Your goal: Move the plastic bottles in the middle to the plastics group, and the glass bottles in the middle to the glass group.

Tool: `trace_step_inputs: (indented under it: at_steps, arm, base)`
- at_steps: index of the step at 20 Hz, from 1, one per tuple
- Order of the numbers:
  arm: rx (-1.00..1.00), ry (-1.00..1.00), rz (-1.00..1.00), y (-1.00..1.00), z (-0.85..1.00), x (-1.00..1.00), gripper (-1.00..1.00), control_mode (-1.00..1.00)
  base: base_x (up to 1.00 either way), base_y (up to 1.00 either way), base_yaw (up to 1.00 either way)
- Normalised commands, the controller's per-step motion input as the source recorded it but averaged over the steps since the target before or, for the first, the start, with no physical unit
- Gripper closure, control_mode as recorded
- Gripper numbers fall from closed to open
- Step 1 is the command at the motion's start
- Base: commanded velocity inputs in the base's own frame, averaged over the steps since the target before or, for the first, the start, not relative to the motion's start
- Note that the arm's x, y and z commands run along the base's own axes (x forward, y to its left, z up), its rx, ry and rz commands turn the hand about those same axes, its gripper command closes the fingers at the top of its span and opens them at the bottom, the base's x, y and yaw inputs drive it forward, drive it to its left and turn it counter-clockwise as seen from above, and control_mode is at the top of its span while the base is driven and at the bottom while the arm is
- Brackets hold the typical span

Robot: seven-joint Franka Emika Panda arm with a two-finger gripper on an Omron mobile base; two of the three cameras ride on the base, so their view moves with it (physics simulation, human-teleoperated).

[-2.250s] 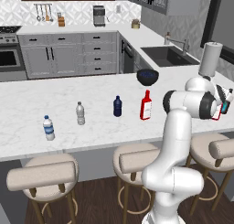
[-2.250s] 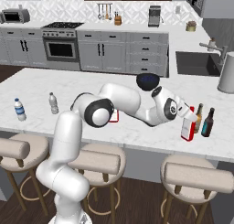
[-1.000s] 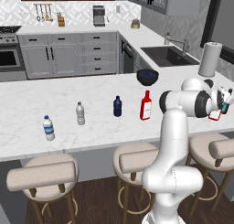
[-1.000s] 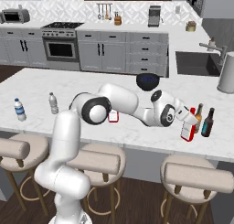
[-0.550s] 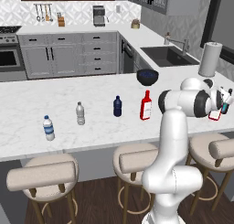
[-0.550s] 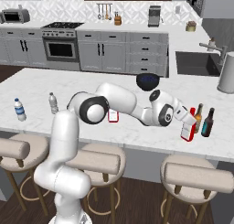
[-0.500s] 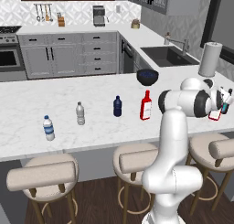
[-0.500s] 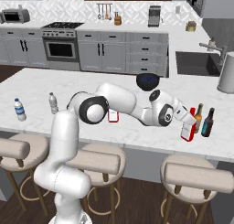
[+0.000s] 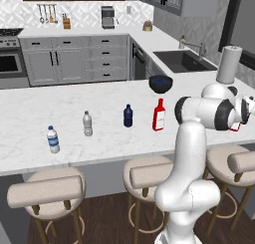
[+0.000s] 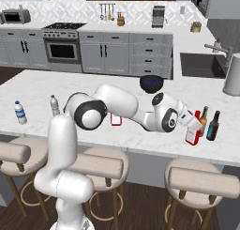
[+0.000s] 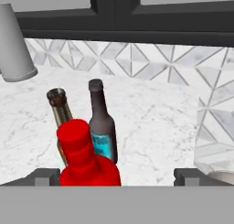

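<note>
My gripper (image 11: 116, 176) is open, its fingertips (image 11: 45, 176) wide apart around a red bottle (image 11: 84, 161) with a red cap that stands on the counter nearer the left tip. Just behind it stand the brown bottle (image 11: 59, 109) and the dark teal-labelled bottle (image 11: 101, 125) of the glass group. From the right base view the gripper (image 10: 191, 123) sits over this red bottle (image 10: 191, 136), beside the brown (image 10: 203, 116) and dark (image 10: 213, 126) bottles. Mid-counter stand another red bottle (image 9: 159, 115) and the navy-blue bottle (image 9: 128, 115). Two clear water bottles (image 9: 53, 139) (image 9: 87, 123) stand at the left.
A dark bowl (image 9: 161, 83) sits behind the middle bottles. A paper towel roll (image 9: 228, 64) stands near the sink (image 9: 182, 61). A bar stool's seat shows at the lower right in the hand view. Bar stools (image 9: 47, 190) line the counter's front edge.
The jaws have spread wider and let go of the red bottle, which now stands by the glass group. The arm has hardly moved.
</note>
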Motion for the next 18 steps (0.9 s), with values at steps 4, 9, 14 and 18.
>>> trace_step_inputs:
  at_steps: [4,9,14,18]
  arm:
    - [-0.07,0.12,0.10,0.45,0.32,-0.39,-1.00,-1.00]
    - [-0.11,0.32,0.40,0.70,0.31,-0.34,-1.00,-1.00]
    - [-0.14,0.42,0.56,0.82,0.34,-0.22,-1.00,-1.00]
    - [-0.08,0.41,0.54,0.88,0.30,-0.08,-1.00,-1.00]
  base:
    - [0.00,0.00,0.00]
    - [0.00,0.00,0.00]
    - [0.00,0.00,0.00]
    - [0.00,0.00,0.00]
